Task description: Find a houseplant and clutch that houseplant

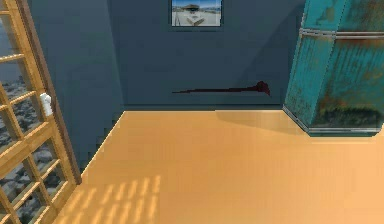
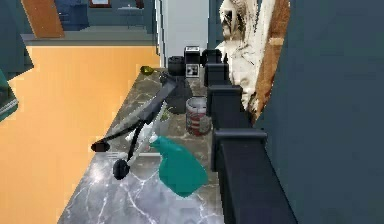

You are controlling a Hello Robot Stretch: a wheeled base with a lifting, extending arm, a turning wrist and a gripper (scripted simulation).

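Marble countertop [image 2: 95, 205], with end effector [image 2: 110, 157] near teal spray bottle [image 2: 180, 168].

The orange floor [image 1: 220, 165] lies bare from near to the far wall, bounded by a glazed wooden door [image 1: 25, 130] on the left and a tall teal cabinet [image 1: 340, 65] on the right. The marble countertop [image 2: 95, 200] is cluttered through its middle by a teal spray bottle [image 2: 180, 168] and a small jar [image 2: 197, 115]. Its near left corner stays bare.
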